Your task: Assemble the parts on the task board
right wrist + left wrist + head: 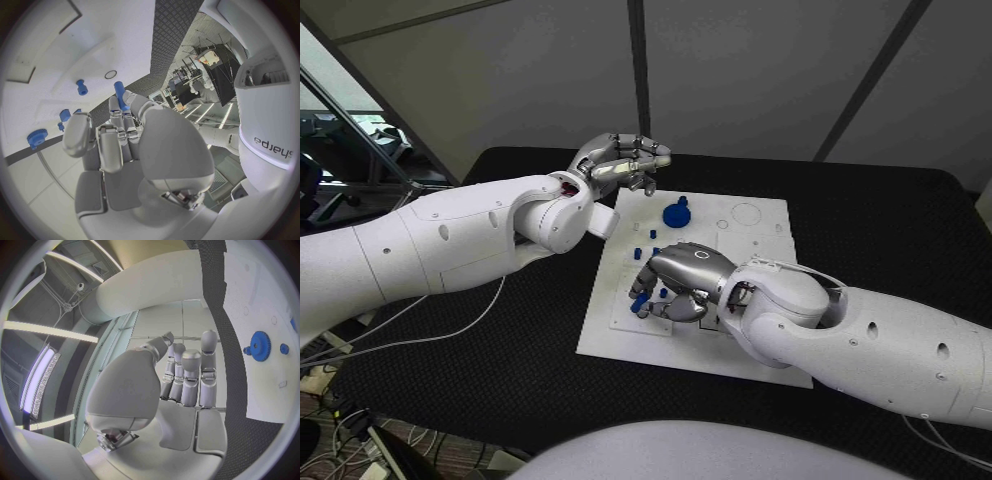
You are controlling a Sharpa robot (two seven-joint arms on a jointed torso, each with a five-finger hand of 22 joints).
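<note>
Looking down from the head camera, I see the white board (733,255) lying in the middle of the black table (877,220), with my right hand (678,280) raised over its left part, at about 9 o'clock from the board's centre. That hand's fingers are curled around a blue peg (640,297); the peg's lower end pokes out below the fingers above the board's surface. In the right wrist view the same peg (120,95) stands up between the fingertips, so I read the hand as holding it.

My left hand (620,160) hangs raised beyond the board's far-left corner, at about 11 o'clock. Its fingers are bent inward toward the palm, and in the left wrist view the fingers (190,375) sit close together with nothing between them.

A blue gear (676,213) stands on the far half of the board, at about 12 o'clock from the right hand; it is also at the edge of the left wrist view (259,345). Several small blue pieces (653,235) lie between the gear and the right hand. I cannot tell whether they are seated in holes.
</note>
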